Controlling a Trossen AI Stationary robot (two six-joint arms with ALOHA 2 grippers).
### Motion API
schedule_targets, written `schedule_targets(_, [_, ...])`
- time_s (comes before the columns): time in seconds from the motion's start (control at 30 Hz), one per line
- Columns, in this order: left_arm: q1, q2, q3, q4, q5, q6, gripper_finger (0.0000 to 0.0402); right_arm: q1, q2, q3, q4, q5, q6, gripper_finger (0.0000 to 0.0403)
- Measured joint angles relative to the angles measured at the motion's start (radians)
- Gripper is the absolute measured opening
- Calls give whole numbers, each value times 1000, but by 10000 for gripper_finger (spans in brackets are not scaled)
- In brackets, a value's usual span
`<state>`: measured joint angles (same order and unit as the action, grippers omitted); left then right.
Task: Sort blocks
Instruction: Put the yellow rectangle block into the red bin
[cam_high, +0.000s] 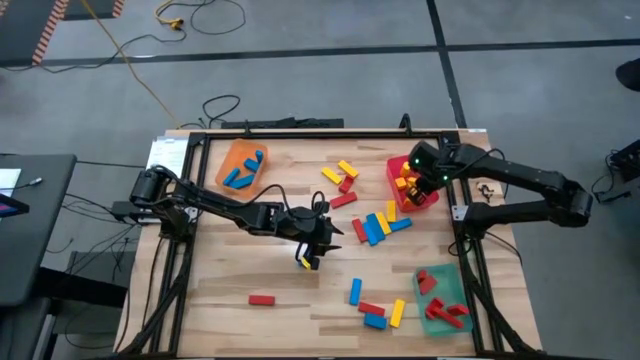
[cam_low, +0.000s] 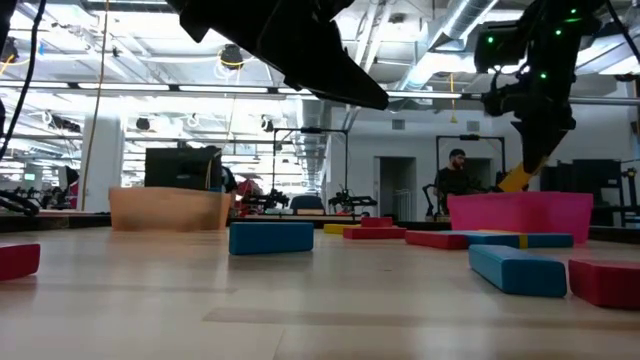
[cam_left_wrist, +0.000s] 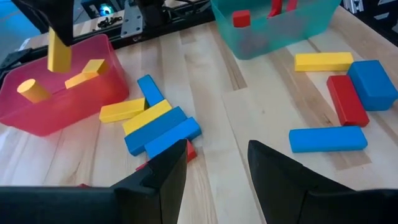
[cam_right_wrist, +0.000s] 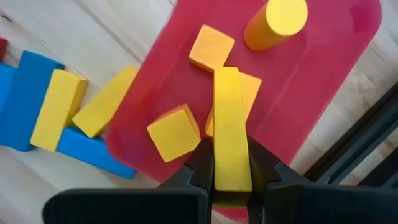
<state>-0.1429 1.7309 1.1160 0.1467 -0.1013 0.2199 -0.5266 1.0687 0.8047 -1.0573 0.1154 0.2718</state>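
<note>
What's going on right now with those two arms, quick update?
Right gripper shut on a yellow block, above the red tray. Left gripper at mid-table. Nothing in the way.

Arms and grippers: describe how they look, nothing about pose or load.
Both arms are dark, jointed tubes with black cables along them. The right arm shows green lights near its wrist. The left gripper and right gripper each have two black, wedge-shaped fingers.
</note>
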Motion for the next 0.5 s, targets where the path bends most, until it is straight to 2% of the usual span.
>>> schedule_targets(0.5, [0, 0, 0, 2, 0, -32, 165, -32, 0, -76, 56, 0, -18, 59])
